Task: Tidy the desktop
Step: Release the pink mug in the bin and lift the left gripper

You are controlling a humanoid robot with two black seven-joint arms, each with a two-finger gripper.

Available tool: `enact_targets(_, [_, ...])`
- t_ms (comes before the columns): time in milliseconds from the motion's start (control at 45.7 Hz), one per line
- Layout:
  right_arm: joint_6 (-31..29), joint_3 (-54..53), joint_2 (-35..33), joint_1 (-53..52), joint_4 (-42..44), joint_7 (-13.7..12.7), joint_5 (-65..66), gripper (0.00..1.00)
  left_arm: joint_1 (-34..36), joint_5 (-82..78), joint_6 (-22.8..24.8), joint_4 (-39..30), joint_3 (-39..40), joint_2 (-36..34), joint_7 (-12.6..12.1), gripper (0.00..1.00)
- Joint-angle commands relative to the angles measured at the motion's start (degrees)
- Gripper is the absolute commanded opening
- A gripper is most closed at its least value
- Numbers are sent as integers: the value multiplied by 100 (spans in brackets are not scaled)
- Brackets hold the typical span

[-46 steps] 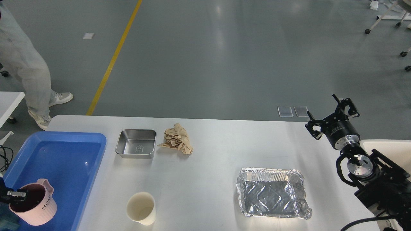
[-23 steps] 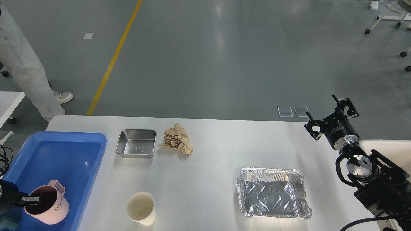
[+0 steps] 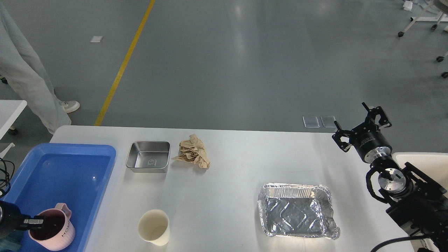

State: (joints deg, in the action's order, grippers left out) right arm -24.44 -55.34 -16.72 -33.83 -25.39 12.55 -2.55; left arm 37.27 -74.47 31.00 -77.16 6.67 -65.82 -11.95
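The white-grey desktop (image 3: 238, 164) carries a steel tray (image 3: 148, 156), a crumpled brown paper (image 3: 193, 151), a cream paper cup (image 3: 154, 227), a foil tray (image 3: 297, 210) and a blue plastic tray (image 3: 66, 168) at its left end. My left gripper (image 3: 34, 221) comes in at the bottom left and is shut on the rim of a pink mug (image 3: 54, 232), which stands upright low in the blue tray's near corner. My right gripper (image 3: 361, 123) is open and empty, held above the desktop's far right edge.
A person's legs (image 3: 24, 70) are on the floor beyond the desktop's left end. A small white side table (image 3: 10, 110) is at the far left. A white surface (image 3: 425, 162) lies beside my right arm. Wheeled furniture (image 3: 420, 17) stands at the top right.
My left gripper has moved right and down with the pink mug, deeper into the blue tray. The person is still in about the same spot. The right arm has barely moved.
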Motion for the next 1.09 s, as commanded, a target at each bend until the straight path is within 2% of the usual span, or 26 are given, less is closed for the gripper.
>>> enact_targets(0, [0, -3, 2, -1, 8, 2, 0, 100, 17, 12, -41, 0, 54, -1, -9, 45])
enact_targets(66, [0, -3, 2, -1, 8, 2, 0, 100, 43, 38, -41, 0, 62, 8, -17, 55])
enact_targets(219, [0, -3, 11, -1, -1, 2, 0, 100, 61, 82, -41, 0, 71, -19, 0, 72])
enact_targets(350, [0, -3, 20, -9, -1, 2, 0, 100, 69, 100, 12, -36, 115, -54, 26, 80])
enact_targets(504, [0, -3, 28, -18, -1, 2, 0, 100, 61, 249, 73, -97, 343, -124, 176, 83])
enact_targets(832, [0, -3, 37, -27, -18, 2, 0, 100, 61, 1092, 179, -97, 1029, -396, 808, 90])
enact_targets(942, [0, -11, 46, -18, -18, 2, 0, 100, 78, 1321, 398, -97, 1283, -537, 870, 91])
enact_targets(1073, [9, -12, 63, -18, -27, 2, 0, 100, 61, 1786, 811, -97, 1960, -783, 870, 91])
